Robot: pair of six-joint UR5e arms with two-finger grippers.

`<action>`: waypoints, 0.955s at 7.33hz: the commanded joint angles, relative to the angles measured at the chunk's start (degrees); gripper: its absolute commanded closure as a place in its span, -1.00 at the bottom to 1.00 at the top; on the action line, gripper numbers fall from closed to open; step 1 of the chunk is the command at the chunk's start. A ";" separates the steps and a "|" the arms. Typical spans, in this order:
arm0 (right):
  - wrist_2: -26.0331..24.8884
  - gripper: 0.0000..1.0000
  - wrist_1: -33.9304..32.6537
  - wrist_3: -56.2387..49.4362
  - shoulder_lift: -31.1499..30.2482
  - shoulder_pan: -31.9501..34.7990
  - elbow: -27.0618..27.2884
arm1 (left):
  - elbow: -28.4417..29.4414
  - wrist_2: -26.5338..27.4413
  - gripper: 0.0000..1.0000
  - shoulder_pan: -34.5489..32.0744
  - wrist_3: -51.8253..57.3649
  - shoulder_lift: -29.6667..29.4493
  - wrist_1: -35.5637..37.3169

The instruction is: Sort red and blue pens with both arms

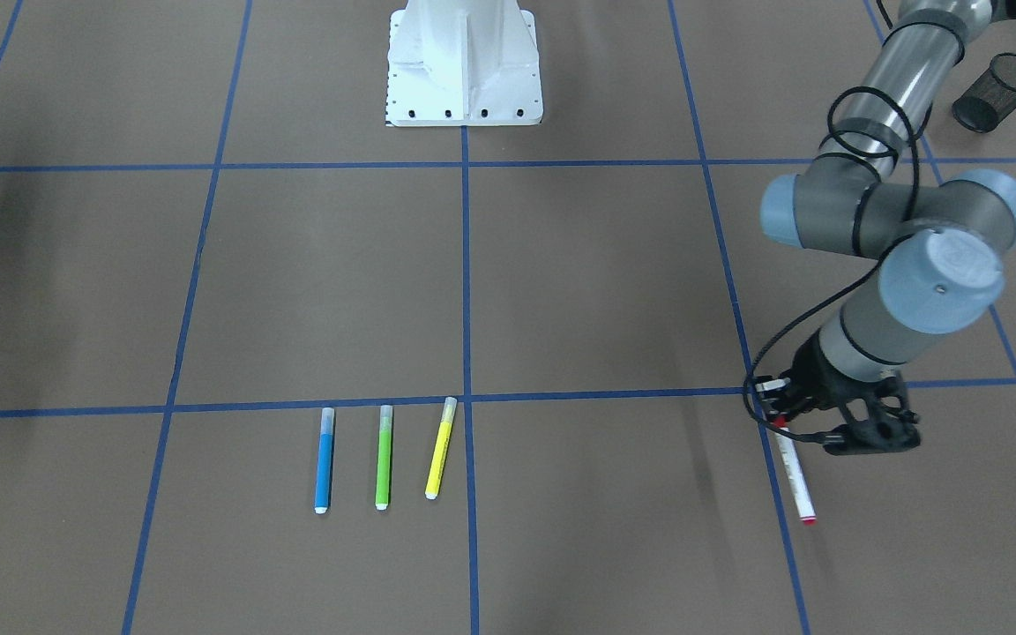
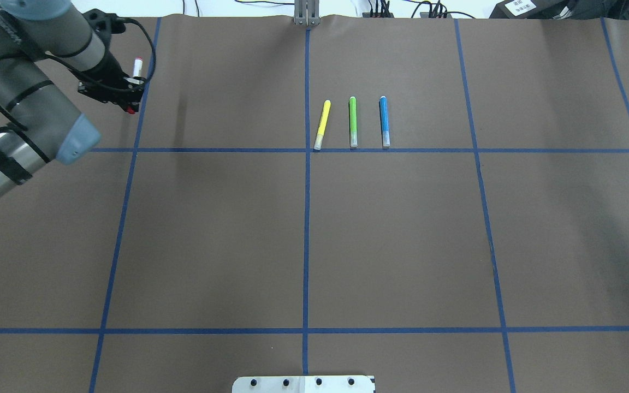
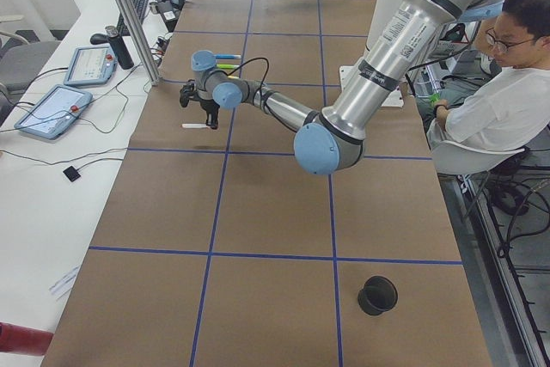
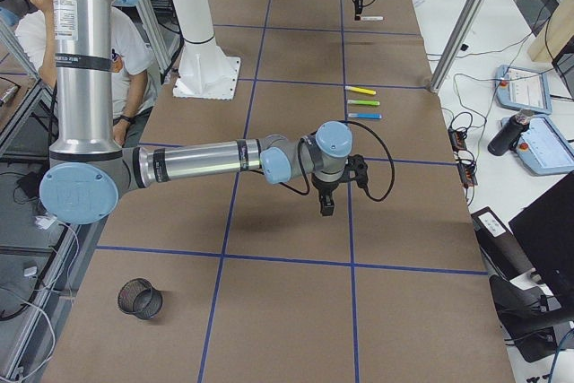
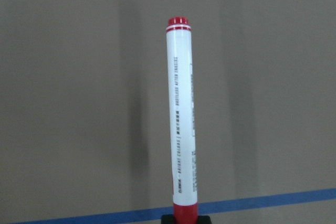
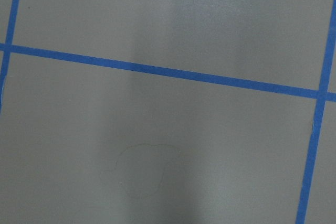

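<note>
The left pincer [image 1: 780,414] covers the cap end of the red pen [image 1: 795,476], gripping it. The wrist view's lower edge cuts that cap off. The right pincer [image 4: 326,206] is empty, but too small to read as open or closed.

The red pen [image 1: 795,472], white-barrelled, hangs level, cap end pinched in the left gripper [image 1: 784,420]. The blue pen [image 1: 324,459] lies flat, pale cap toward the robot.

Green marker [image 1: 384,457], yellow marker [image 1: 440,448], seemingly mesh black cup [image 1: 998,93]
</note>
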 commanded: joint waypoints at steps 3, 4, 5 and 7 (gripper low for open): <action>-0.15 -1.00 0.00 0.02 0.00 -0.89 0.03 | 0.41 0.51 1.00 -13.94 17.84 12.07 2.18; -0.24 -1.00 0.00 0.02 0.00 -1.07 -0.06 | 0.59 1.46 1.00 -16.50 19.43 12.88 7.07; -1.02 -1.00 0.00 -0.06 0.00 -1.25 -0.06 | 0.33 4.17 1.00 -18.26 28.15 16.19 8.86; -2.08 -1.00 0.00 0.02 0.00 -2.21 -0.15 | 2.43 4.37 1.00 -23.00 37.42 18.41 13.67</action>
